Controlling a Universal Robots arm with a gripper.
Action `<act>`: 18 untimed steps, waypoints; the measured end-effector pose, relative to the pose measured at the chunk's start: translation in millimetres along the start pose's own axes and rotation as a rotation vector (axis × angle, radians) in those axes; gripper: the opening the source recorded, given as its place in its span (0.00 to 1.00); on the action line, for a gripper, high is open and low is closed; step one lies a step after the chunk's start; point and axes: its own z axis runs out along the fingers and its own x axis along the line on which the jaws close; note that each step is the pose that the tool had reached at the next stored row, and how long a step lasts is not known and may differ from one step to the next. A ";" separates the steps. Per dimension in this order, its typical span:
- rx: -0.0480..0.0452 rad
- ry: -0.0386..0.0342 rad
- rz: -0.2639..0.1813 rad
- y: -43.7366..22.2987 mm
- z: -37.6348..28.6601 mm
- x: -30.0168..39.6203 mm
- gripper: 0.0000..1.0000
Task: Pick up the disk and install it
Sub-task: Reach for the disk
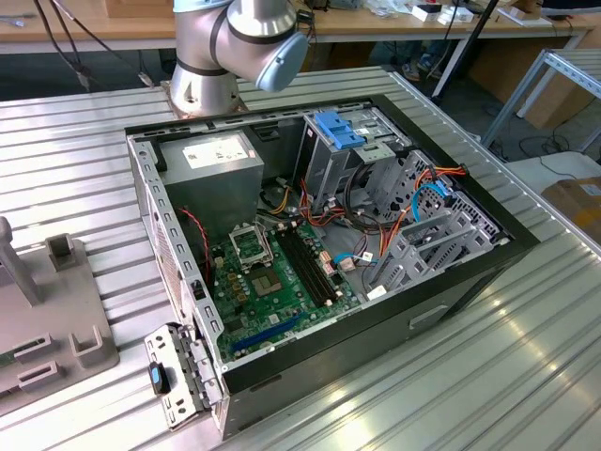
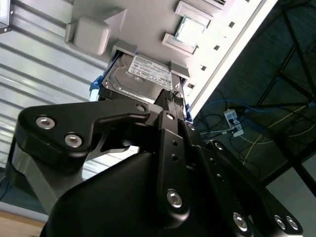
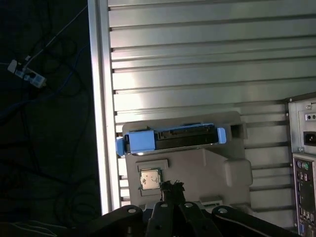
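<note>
Jaws of black gripper point(image 3: 170, 186) pressed together, empty, near grey-metal blue-framed disk point(image 3: 173, 139). Disk seated in grey plastic holder point(image 3: 212, 170) on ribbed aluminium table point(image 3: 197, 59).

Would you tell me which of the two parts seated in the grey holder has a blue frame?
The disk, standing on edge in the long slot of the holder; the small square chip lying flat in its recess has no blue.

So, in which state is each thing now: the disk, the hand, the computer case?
Disk: on its edge in the grey holder, not gripped.
Hand: shut, empty, apart from the disk.
Computer case: lying on its side, open.
</note>
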 end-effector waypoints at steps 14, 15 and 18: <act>0.0001 0.0001 0.000 22.8 0.8 10.7 0.11; 0.0001 0.0001 0.000 22.8 0.8 10.8 0.11; 0.0001 0.0001 0.000 22.8 0.8 10.8 0.11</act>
